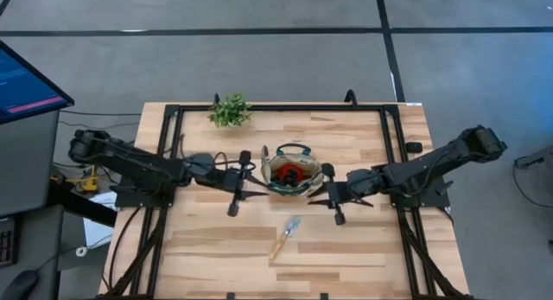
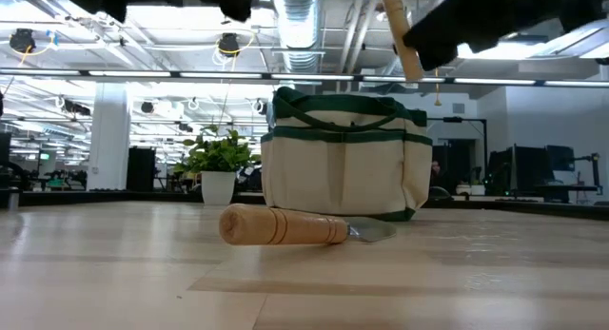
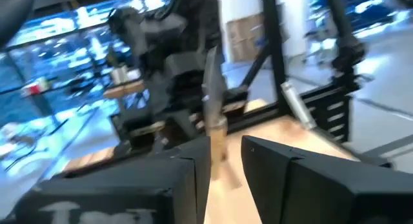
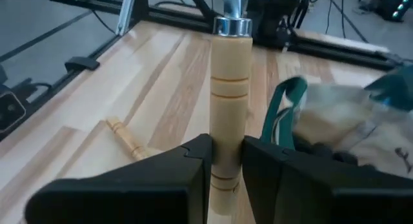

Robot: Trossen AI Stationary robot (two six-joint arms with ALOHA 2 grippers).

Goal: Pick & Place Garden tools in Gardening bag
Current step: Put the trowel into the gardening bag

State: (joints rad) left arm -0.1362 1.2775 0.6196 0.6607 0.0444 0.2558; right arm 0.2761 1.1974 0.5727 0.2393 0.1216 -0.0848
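Note:
The beige gardening bag (image 1: 294, 186) with green trim stands upright at the table's middle, with a red-and-black tool (image 1: 292, 172) inside it. It also shows in the low view (image 2: 343, 159). A wooden-handled trowel (image 1: 285, 235) lies flat on the table, nearer than the bag. My left gripper (image 1: 259, 181) is at the bag's left side, partly open and empty. My right gripper (image 1: 318, 194) is at the bag's right side, shut on another wooden-handled tool (image 4: 230, 88), above the table. My left gripper has nothing between its two fingers. My right gripper pinches the wooden handle near its free end (image 4: 226, 156) between its two fingers. The handle runs ahead along the fingers to its silver ferrule (image 4: 232, 24). In the low view the handle (image 2: 402, 40) is tilted, high above the table beside the bag's rim.
A green potted plant (image 1: 229, 110) stands at the table's far left. Black frame rails (image 1: 393, 153) run along the table's edges. Bare wood lies near the front edge around the lying trowel (image 2: 285, 225).

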